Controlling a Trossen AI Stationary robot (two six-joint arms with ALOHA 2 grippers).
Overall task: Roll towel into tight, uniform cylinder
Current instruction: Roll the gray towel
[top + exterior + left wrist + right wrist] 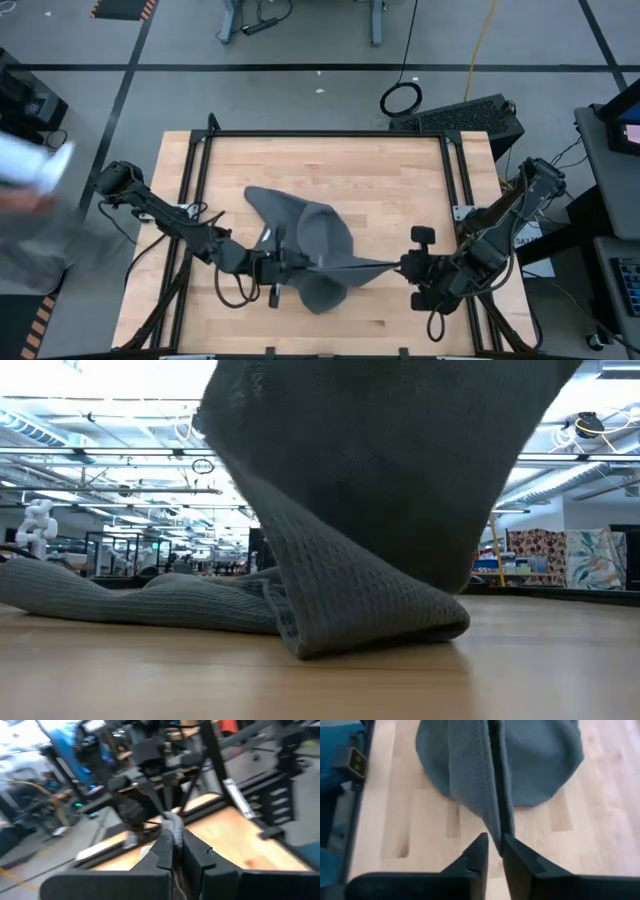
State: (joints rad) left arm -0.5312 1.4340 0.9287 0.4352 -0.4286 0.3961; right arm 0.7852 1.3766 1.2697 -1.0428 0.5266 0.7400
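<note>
The dark grey towel [310, 235] is held up over the table's middle between both grippers. Its far part [262, 200] lies on the wood, and a lobe [322, 290] hangs toward the near edge. In the low view the hanging cloth [380, 490] reaches the table at a folded bottom [370, 630]. My left gripper [287, 263] is shut on the towel's left end, my right gripper [403, 266] on its right end. No cylinder shows. My left gripper pinches a bunched bit of the towel [172, 822] between its two fingers, which come in level from the table's left. The cloth runs on from the fingertips toward the other arm, lifted off the table. My right gripper has a fold of the towel [496, 832] pinched between its two fingertips, slanting down from the table's right. From there the cloth stretches away as a taut ridge [360, 266] toward the left gripper, and the rest [520, 765] spreads onto the wood.
Black frame rails [455, 170] border the table at the left, right and far sides. Bare wood lies near the far edge [350, 160] and the near edge [370, 325]. A blurred person [30, 170] stands off the table's left. A black case [470, 115] sits beyond the far right corner.
</note>
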